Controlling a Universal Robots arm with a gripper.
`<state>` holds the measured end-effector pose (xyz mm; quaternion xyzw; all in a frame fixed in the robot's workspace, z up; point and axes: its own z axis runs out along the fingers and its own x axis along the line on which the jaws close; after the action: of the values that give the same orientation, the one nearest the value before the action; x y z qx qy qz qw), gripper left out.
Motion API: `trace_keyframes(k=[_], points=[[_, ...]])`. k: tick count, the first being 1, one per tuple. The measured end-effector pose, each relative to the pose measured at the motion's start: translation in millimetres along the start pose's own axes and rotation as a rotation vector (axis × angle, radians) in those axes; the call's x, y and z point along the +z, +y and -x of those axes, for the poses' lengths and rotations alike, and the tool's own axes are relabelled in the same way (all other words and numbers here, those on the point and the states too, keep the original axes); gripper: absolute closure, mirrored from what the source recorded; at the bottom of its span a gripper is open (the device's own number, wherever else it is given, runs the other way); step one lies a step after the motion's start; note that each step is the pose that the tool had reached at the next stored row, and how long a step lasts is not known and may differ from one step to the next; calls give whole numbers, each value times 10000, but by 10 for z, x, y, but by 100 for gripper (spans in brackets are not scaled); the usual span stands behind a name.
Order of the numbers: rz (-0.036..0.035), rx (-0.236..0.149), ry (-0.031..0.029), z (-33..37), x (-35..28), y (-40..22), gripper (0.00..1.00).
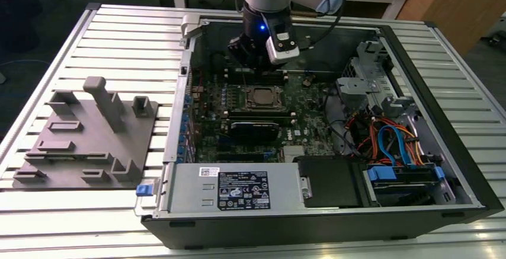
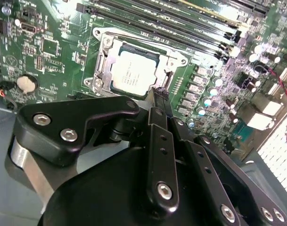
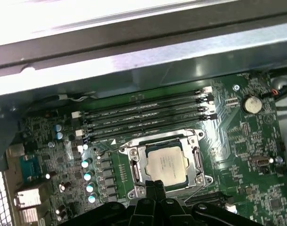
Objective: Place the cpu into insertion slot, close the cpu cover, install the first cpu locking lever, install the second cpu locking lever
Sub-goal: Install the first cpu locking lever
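Beside far edge of silver-rimmed square socket (image 2: 98, 83), hovers with black claw (image 2: 158, 92) pinched shut, empty; small silver-grey square chip (image 2: 133, 71) seated inside, under thin silvery frame cover (image 2: 148, 45). Probably best pressing slowly, squarely.

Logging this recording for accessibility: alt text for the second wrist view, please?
A small square silver-grey cpu sits in the silver-rimmed square insertion slot of the green motherboard, with the black hand, shut, close beside the slot's rim.
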<state>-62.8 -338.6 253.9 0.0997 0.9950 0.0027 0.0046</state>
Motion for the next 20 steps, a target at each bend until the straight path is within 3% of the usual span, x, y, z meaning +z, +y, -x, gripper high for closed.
trace_keyframes(k=[6,20], points=[[4,-479,3,0,0,-1,89],[5,-490,3,0,0,-1,89]])
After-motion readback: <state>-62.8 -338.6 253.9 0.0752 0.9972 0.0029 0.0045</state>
